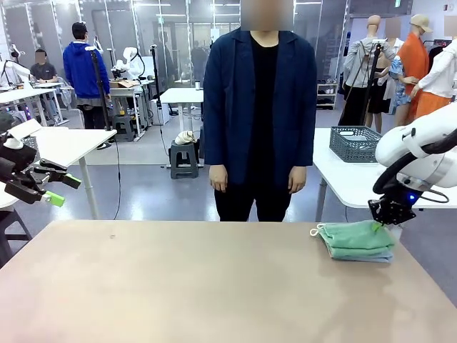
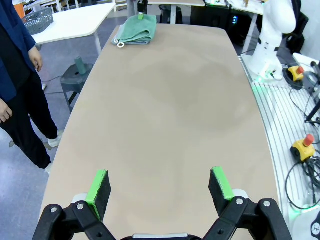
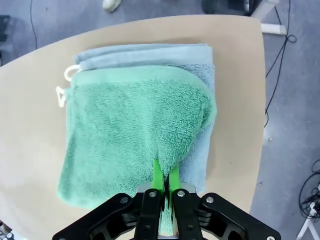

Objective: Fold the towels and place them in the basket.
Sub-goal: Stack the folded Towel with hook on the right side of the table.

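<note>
Because the green towel is soft and limp, we judge our right gripper, pinched on its edge, will drag a sagging fold, while our left gripper hangs wide.

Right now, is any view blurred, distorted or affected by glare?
Front view: sharp, even light, no glare on the table. Left wrist view: wide-angle bending curves the table edges. Right wrist view: green towel sharp, the right pincer close and slightly soft.

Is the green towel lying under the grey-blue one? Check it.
No: the green towel lies on top of the grey-blue towel.
</note>
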